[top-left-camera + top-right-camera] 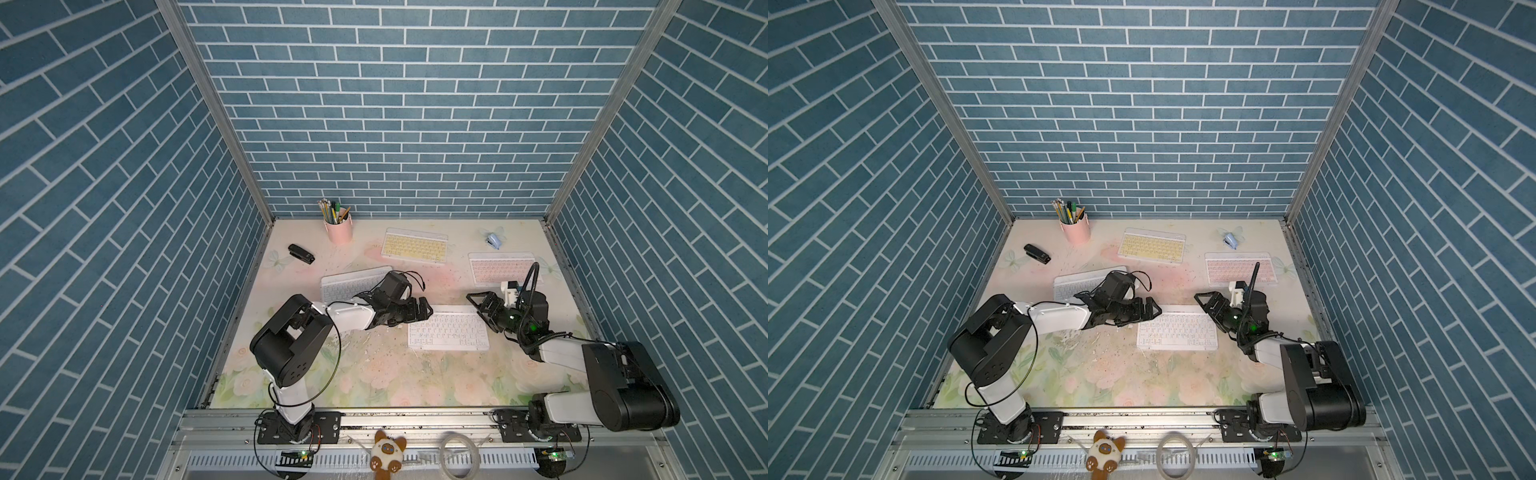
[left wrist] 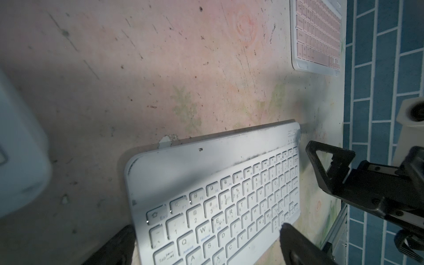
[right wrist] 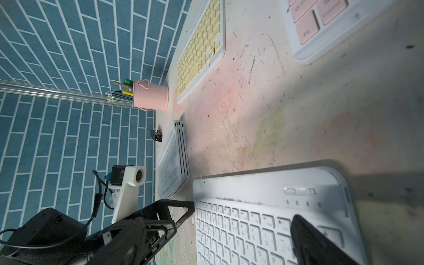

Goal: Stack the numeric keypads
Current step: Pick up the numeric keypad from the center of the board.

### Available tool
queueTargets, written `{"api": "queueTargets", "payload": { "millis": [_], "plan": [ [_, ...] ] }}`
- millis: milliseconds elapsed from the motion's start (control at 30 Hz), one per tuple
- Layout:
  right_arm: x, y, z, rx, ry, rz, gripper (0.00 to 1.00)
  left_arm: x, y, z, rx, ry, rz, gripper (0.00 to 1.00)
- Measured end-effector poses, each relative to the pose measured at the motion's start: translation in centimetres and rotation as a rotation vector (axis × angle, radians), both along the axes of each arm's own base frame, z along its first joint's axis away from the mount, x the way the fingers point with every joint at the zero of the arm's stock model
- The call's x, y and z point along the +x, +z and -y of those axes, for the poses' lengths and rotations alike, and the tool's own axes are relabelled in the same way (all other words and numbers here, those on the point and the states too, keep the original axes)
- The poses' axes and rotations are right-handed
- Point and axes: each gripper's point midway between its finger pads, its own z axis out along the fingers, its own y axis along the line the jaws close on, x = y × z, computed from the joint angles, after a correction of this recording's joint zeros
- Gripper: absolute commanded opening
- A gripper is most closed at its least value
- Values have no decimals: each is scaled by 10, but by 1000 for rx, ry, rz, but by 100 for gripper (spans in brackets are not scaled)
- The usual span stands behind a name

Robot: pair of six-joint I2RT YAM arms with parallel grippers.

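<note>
A white keypad [image 1: 449, 331] lies flat at the table's middle. My left gripper [image 1: 422, 311] is open at its left end, and in the left wrist view its fingers [image 2: 298, 247] stand on either side of the keys [image 2: 218, 218]. My right gripper [image 1: 481, 313] is open at the keypad's right end, one fingertip [image 3: 321, 243] over the keys. A stack of white keypads [image 1: 353, 282] sits behind the left arm, its layered edge [image 3: 183, 149] showing. A yellow keypad [image 1: 414, 245] and a pink keypad [image 1: 500, 268] lie apart at the back.
A pink pencil cup [image 1: 338, 230] stands at the back left, with a black stapler [image 1: 301, 253] near the left wall. A light-blue stapler [image 1: 494, 240] lies at the back right. Blue brick walls close three sides. A plush cat [image 1: 388, 455] hangs on the front rail.
</note>
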Motion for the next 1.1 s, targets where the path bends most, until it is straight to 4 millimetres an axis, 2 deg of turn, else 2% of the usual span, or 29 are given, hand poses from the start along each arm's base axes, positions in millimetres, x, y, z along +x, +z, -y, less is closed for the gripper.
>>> {"api": "queueTargets", "payload": {
  "millis": [200, 333, 467, 700, 1100],
  "plan": [
    [16, 6, 25, -49, -60, 1, 99, 0, 0, 0, 2, 0, -1, 100],
    [26, -11, 38, -64, -83, -50, 99, 0, 0, 0, 2, 0, -2, 100],
    [27, -29, 35, -57, -55, -95, 99, 0, 0, 0, 2, 0, -2, 100],
    [34, -27, 29, -31, -15, -46, 99, 0, 0, 0, 5, 0, -5, 100],
    [24, -27, 25, 2, -7, -12, 99, 2, -1, 2, 8, 0, -9, 99]
  ]
}}
